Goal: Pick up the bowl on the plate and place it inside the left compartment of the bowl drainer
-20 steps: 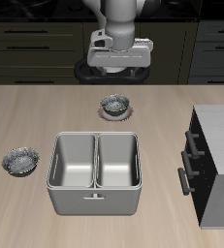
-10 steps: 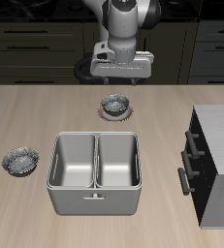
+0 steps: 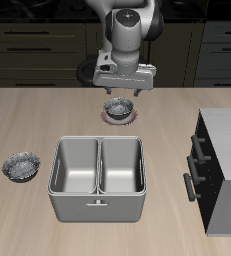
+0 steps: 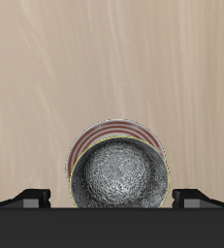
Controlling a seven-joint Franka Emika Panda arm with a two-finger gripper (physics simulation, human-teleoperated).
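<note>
The bowl [image 3: 118, 106], mottled silvery-grey, sits on the plate [image 3: 118, 118] with the reddish-brown rim, toward the back of the table. My gripper [image 3: 119, 93] hangs open just above it, a finger on either side and apart from the bowl. In the wrist view the bowl [image 4: 118, 176] lies between the two dark fingertips [image 4: 31, 198], with the plate's striped rim [image 4: 108, 132] showing behind it and my gripper [image 4: 113, 198] holding nothing. The grey bowl drainer [image 3: 97, 206] stands nearer the front edge; both wells look bare.
A second, identical bowl [image 3: 21, 165] rests on the bare table beside the drainer. A dark cabinet [image 3: 223, 165] with bar handles stands on the drainer's other side. Dark drawers line the back wall.
The gripper has come down and forward from high at the table's back until it sits just over the bowl. Neither bowl, plate nor drainer has moved.
</note>
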